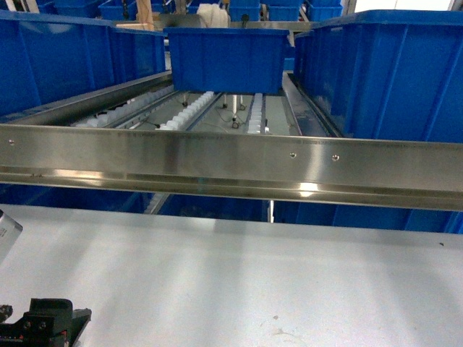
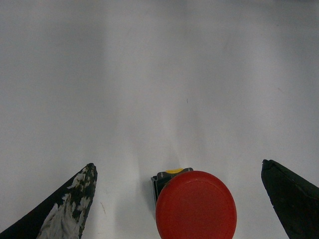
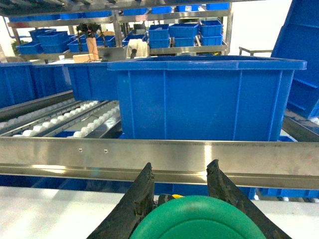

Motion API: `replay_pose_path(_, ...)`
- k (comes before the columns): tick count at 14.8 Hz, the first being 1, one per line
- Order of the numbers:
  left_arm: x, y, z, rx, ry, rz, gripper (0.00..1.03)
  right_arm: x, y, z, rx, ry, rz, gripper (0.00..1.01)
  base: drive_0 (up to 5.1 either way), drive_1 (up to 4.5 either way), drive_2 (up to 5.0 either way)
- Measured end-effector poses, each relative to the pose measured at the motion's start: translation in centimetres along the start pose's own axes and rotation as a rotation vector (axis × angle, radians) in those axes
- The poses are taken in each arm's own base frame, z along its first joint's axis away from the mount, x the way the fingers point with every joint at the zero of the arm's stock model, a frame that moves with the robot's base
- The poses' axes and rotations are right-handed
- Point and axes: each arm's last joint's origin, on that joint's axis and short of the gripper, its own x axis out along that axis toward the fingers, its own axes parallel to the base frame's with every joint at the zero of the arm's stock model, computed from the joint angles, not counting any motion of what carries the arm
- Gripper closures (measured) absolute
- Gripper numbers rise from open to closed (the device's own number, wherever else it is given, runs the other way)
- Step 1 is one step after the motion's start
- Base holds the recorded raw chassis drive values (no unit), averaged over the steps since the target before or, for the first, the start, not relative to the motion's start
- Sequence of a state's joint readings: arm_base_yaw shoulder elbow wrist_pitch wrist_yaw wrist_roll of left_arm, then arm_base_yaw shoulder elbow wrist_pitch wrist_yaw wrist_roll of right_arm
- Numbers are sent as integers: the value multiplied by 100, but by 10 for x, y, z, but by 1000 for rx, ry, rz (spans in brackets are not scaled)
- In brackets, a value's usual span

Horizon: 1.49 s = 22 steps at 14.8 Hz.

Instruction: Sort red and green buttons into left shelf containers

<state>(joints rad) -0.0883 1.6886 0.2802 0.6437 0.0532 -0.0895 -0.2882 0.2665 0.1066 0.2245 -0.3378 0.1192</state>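
In the left wrist view the red button (image 2: pixel 196 205) lies on the white table, its red domed cap towards the camera and its dark body behind. My left gripper (image 2: pixel 177 164) is open around it, and both fingers stand clear of the cap. My right gripper (image 3: pixel 181 164) is shut on the green button (image 3: pixel 199 219), holding it up in front of the steel shelf rail (image 3: pixel 159 157). A large blue bin (image 3: pixel 204 94) stands just beyond that rail. The head view shows blue bins on the shelf at the left (image 1: pixel 43 65), centre (image 1: pixel 224 61) and right (image 1: pixel 383 72).
A wide steel rail (image 1: pixel 231 163) fronts the shelf, with white roller tracks (image 1: pixel 188 112) behind it. The white table (image 1: pixel 239 282) lies below. A dark part of my left arm (image 1: pixel 43 322) shows at the bottom left corner. More blue bins fill racks in the background.
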Motion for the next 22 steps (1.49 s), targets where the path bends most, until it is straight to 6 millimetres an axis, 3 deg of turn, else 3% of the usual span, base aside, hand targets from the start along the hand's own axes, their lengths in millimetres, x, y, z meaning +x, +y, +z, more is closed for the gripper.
replay_pose_path(8,20,-9,-15,54,25,-18,5,0,0,0,0,0,0,73,0,0,0)
replay_pose_path(14,23,-1,-19,28,28,15,70,0,0,0,0,0,0,73,0,0,0)
replay_pose_path(15,23,1,-20,20,24,19,72,0,0,0,0,0,0,73,0,0,0)
replay_pose_path(18,-10,7,3,10,-62,68,72,0,0,0,0,0,0,73,0,0,0)
replay_pose_path(22,-67,-9,38,61,-284,32,72,0,0,0,0,0,0,73,0,0,0)
